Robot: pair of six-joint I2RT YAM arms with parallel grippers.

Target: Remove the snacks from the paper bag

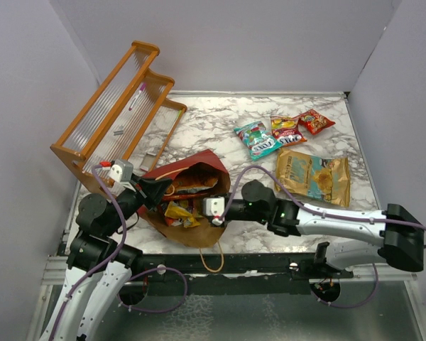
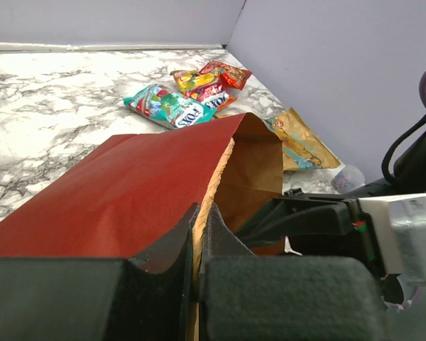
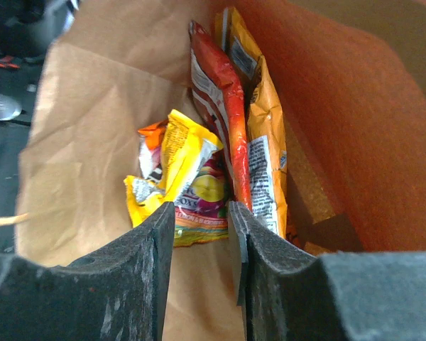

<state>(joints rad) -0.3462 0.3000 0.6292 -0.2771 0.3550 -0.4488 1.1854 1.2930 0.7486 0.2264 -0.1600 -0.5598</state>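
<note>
The paper bag [image 1: 199, 231], red outside and brown inside, lies on its side with its mouth open. My left gripper [image 1: 156, 190] is shut on the bag's upper rim, seen close in the left wrist view [image 2: 200, 213]. My right gripper [image 1: 204, 208] is open and reaches into the bag's mouth; in the right wrist view [image 3: 201, 213] its jaws stand apart just short of a yellow packet [image 3: 181, 177]. A red packet [image 3: 224, 99] and an orange chip bag with a white label [image 3: 266, 135] stand on edge beside the yellow one inside the bag.
On the table to the right lie a teal packet [image 1: 258, 139], a red-and-yellow packet [image 1: 287, 130], a red packet [image 1: 316, 121] and a gold chip bag [image 1: 314, 177]. A wooden rack [image 1: 121, 106] stands at the back left. A twine handle [image 1: 213, 259] hangs over the near edge.
</note>
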